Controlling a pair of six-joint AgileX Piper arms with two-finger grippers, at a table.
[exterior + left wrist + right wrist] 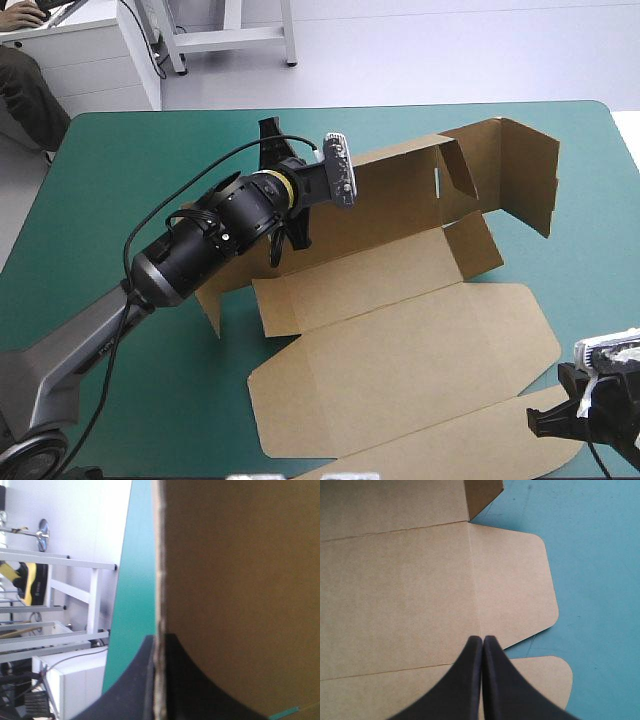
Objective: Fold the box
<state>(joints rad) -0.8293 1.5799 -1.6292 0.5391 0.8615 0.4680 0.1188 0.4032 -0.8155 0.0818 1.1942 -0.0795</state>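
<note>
**Black fingers pinch a raised wall of the box; the other pair hangs closed over the flat lid**

Closest to the left wrist camera, the left gripper (159,647) has its two black fingers (125,687) all but pressed together. The raw edge of a brown board wall (235,580) stands upright between them, so it is pinching the box (400,340). One finger lies against each face of the wall, and the teal-green cover (135,580) runs alongside on the wall's outer side.

From the high view, the box lies open across the middle and right of the table (120,170). Its big lid (420,360) lies flat toward the near edge. The far part of the sheet is raised, and a tall side flap (525,170) stands upright at the far right. The left arm reaches in across the table, and its gripper sits at the left half of the raised far part.

The right gripper (482,641) has its fingers pressed together into one point, pinching nothing. It hangs over the lid's end, just where a crease joins the lid to a rounded flap (515,585) that lies flat on the cover. A second, smaller rounded tab (547,675) shows just beside the fingers. The fingertips do not touch the board. In the high view this gripper sits at the table's near right corner, beside the lid's near right end.
</note>
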